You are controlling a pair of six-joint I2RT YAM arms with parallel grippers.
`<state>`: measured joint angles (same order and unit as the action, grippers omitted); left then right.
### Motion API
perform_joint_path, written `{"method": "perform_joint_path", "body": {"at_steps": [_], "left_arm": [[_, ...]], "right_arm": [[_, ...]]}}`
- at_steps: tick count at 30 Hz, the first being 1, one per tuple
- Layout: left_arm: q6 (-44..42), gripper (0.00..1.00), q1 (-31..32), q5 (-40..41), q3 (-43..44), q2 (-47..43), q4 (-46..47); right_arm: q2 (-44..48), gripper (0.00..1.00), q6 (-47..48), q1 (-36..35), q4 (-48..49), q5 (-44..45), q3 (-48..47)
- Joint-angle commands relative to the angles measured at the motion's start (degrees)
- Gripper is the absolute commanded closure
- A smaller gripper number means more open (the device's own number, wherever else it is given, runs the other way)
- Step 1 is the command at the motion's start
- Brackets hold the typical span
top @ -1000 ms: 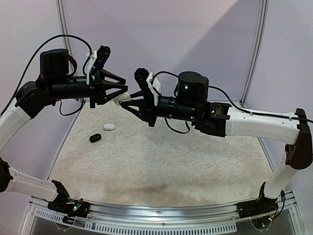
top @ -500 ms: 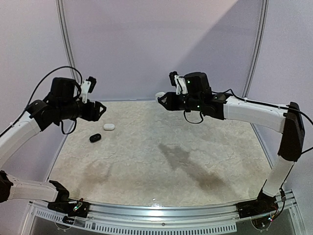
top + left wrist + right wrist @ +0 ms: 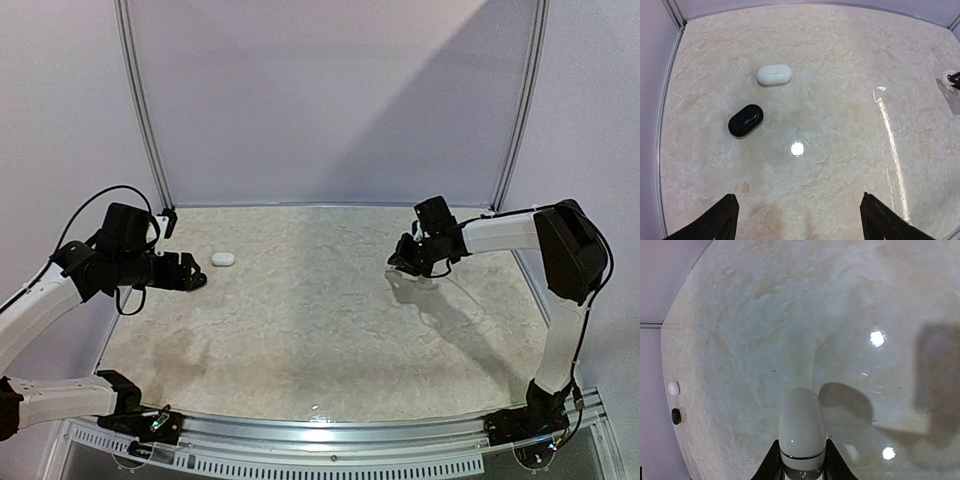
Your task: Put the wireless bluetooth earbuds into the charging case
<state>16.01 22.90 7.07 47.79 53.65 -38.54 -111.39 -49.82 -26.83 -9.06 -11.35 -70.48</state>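
Right wrist view is showing the right gripper (image 3: 801,462) clamping a white pill-shaped charging case (image 3: 801,427), its long axis pointing toward twelve o'clock. The left gripper (image 3: 797,225) is hanging with jaws spread wide, holding nothing; a black case (image 3: 745,120) is lying at eleven o'clock from it, a second white case (image 3: 774,75) just beyond (both looking closed). No loose earbuds are showing; the left arm is sitting nearer those two.
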Motion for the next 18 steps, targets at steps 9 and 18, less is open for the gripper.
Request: {"method": "perform_joint_path", "body": {"at_steps": [9,18], "left_arm": [[0.51,0.14,-1.25,-0.74,-0.07,0.67,1.0],[-0.41,0.14,-1.62,-0.18,-0.34,-0.53,1.94]], "right_arm": [[-3.89,0.53,3.22,6.86,-6.13,-5.51,3.02],[2.6,0.01,11.66,7.33,-25.44,9.82,-6.48]]}}
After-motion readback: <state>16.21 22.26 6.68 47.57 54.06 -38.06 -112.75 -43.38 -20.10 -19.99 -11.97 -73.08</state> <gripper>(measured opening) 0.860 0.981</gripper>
